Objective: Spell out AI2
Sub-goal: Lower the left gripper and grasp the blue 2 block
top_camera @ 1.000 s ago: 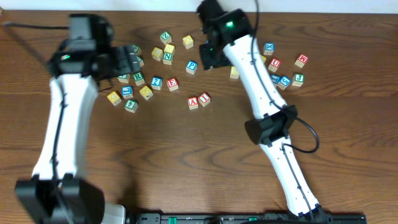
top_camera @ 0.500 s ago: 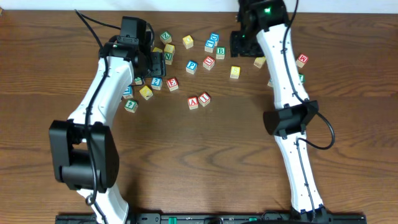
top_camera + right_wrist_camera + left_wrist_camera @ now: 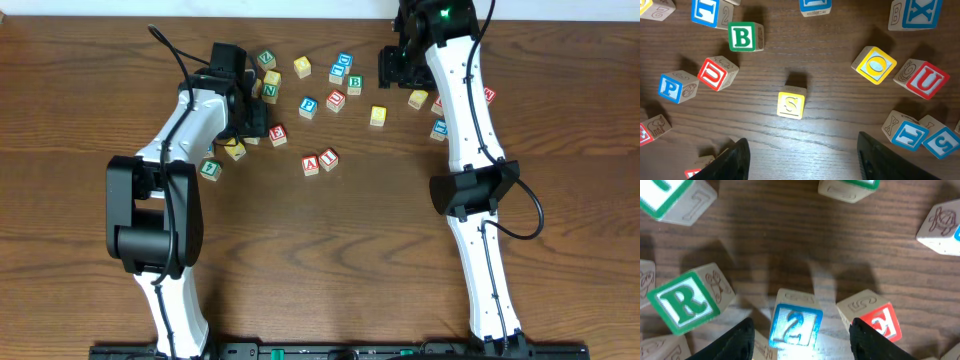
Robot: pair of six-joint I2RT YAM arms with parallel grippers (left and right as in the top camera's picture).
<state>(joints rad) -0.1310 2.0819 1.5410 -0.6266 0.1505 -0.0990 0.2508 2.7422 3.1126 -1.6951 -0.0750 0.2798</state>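
A red-edged A block (image 3: 311,165) and a red I block (image 3: 329,158) lie side by side on the wooden table (image 3: 330,250), near the middle. A blue 2 block (image 3: 796,326) sits between the fingers of my open left gripper (image 3: 802,341), which hovers just above it. In the overhead view my left gripper (image 3: 250,118) covers the 2 block. My right gripper (image 3: 393,68) is open and empty at the far side of the table. In the right wrist view it (image 3: 802,162) is above bare wood, with a yellow S block (image 3: 791,105) ahead of it.
Loose letter blocks crowd the 2 block: a green R (image 3: 685,302) on its left, a red E (image 3: 881,324) on its right. Further blocks include a blue P (image 3: 309,106), a red U (image 3: 335,100), a green B (image 3: 354,83) and several by the right arm.
My left gripper has swung right and down over the 2 block. My right gripper has moved right and toward the far edge, uncovering the U and B blocks.
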